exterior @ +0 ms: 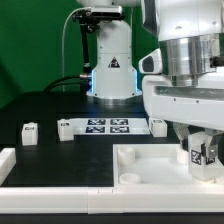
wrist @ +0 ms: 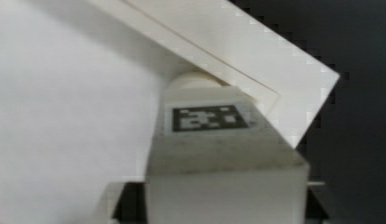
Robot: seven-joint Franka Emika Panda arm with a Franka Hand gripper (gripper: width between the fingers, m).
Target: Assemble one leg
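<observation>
Jaws of the gripper [exterior: 200, 152] are clamped on a small white tagged plastic leg [wrist: 208, 150] at the corner of a white square tray [exterior: 140, 168].

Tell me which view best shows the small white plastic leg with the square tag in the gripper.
The wrist view. There the white plastic leg sits centre frame and large, tag facing the camera, its tip at a corner of the large white tray-like piece. The exterior view shows the leg small and partly hidden inside the gripper.
</observation>
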